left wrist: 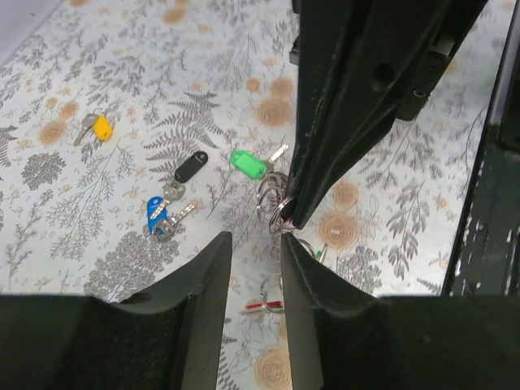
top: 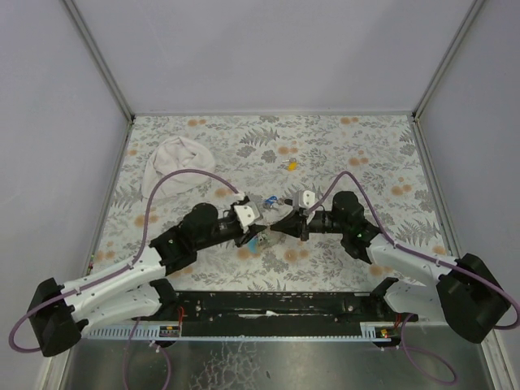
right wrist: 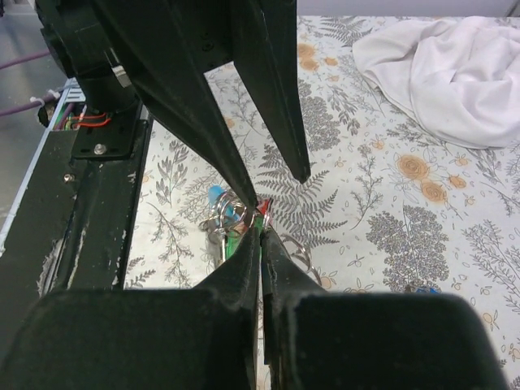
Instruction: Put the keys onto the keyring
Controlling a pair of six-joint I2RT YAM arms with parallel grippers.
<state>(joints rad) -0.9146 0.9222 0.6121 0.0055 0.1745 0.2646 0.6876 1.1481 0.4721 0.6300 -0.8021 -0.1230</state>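
Observation:
The keyring lies between both grippers; its light-blue piece and red bit show. My right gripper is shut on one of its metal rings and holds it well above the table. My left gripper is open, its right fingertip against that ring. In the left wrist view the green key, black key and blue key lie loose on the table just beyond. The yellow key lies farther off, also in the top view.
A white cloth bundle lies at the back left of the floral table, also in the right wrist view. A black rail runs along the near edge. Grey walls enclose the table.

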